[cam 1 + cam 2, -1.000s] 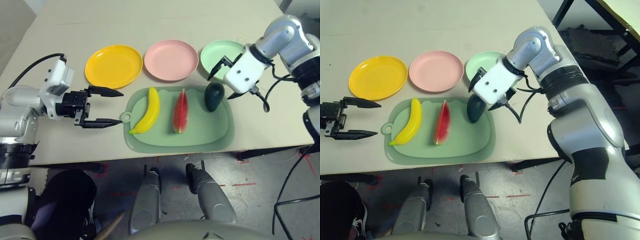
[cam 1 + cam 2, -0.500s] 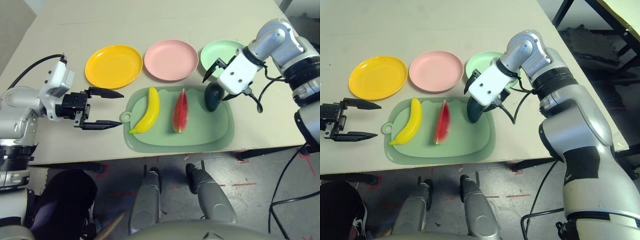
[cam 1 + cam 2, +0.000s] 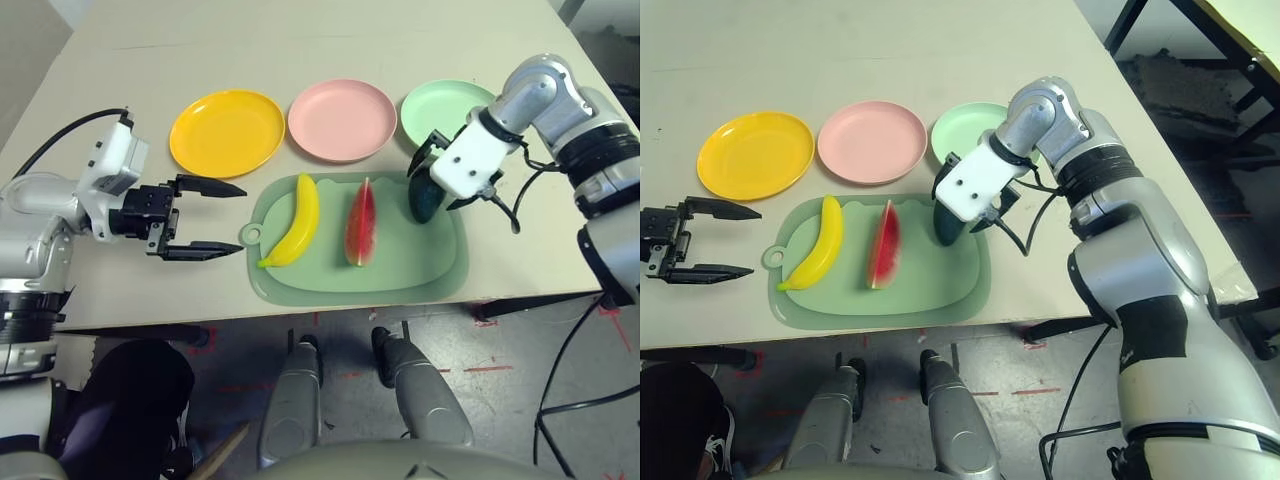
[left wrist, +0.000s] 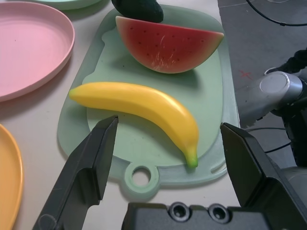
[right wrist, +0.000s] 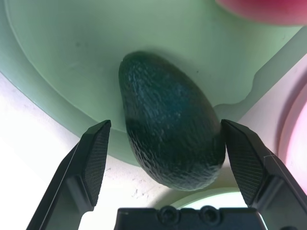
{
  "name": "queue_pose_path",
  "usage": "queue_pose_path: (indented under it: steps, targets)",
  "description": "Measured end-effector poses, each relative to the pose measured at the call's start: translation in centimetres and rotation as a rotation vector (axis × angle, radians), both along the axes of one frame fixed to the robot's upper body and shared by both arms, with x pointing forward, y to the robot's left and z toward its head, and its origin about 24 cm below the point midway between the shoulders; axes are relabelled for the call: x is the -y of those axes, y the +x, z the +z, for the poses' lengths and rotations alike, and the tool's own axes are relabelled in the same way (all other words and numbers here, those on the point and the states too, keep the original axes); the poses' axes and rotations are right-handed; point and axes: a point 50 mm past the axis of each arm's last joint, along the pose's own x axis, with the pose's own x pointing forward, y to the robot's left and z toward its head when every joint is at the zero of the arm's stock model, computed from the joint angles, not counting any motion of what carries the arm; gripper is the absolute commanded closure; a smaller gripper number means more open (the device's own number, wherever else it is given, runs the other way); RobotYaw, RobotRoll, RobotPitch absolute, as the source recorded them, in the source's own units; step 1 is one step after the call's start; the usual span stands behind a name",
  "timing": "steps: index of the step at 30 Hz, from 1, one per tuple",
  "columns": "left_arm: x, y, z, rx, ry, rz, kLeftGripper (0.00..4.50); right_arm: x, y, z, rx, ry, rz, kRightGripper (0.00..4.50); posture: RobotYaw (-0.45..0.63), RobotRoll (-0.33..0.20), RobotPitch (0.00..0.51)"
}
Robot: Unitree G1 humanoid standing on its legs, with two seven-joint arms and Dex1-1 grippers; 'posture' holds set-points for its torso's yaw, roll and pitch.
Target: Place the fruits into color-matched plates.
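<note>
Beige table [image 3: 330,40] over grey floor [image 3: 520,400] with red marks.

text: none readable | labels: none | numbers: none | signs: none

Both forearms are silver with black joint bands. White wrist housings carry black two-fingered grippers, and thin black cables loop beside each wrist.

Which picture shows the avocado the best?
The right wrist view. There the avocado fills the middle, bumpy skin plain, between the open fingers of the right hand. Both eye views show it small on the cutting mat, partly hidden by that hand. The left wrist view catches just its edge behind the watermelon wedge.
</note>
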Motion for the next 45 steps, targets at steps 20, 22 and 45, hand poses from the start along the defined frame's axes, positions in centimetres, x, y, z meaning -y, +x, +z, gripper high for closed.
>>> queue_pose_path:
  steps: [20,22,45]
  targets:
    - [-0.2,-0.1,0.1,-0.002,0.018,0.01,0.0,-0.1,0.3,0.4,-0.018,0.043,-0.051,1.39,-0.07,0.0,0.306]
    - [-0.2,-0.1,0.1,-0.001,0.02,0.011,0.0,0.0,0.3,0.4,-0.023,0.044,-0.056,1.39,-0.07,0.0,0.306]
    - [0.9,1.5,2.0,0.003,-0.176,0.165,0.0,2.0,2.6,7.2,0.213,0.34,-0.48,1.39,-0.05,0.0,0.288]
